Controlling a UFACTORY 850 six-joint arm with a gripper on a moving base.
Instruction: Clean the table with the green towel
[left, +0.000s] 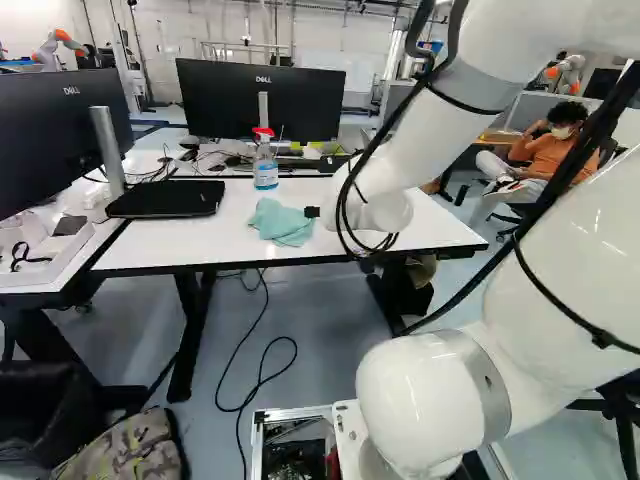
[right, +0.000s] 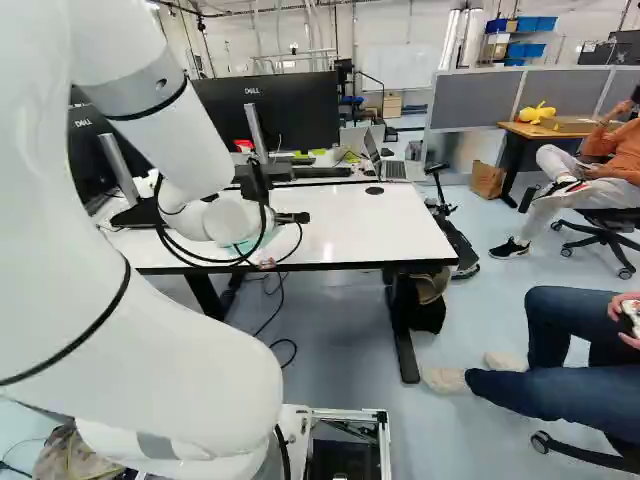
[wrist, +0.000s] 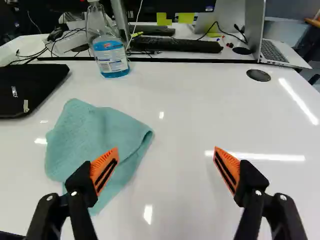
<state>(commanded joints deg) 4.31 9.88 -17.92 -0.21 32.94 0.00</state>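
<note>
Orange-padded gripper (wrist: 166, 148) stands wide open, holding nothing, one finger by the rumpled green towel (wrist: 95, 135), likely spread so it can straddle cloth after shifting sideways.

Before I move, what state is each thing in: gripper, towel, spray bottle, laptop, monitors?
Gripper: open, nothing gripped.
Green towel: lying on the table, loosely folded and rumpled.
Spray bottle: upright, red spray head on, blue liquid inside.
Laptop: open, lid raised.
Monitors: standing upright; we see their backs, so I cannot tell whether they are on.
</note>
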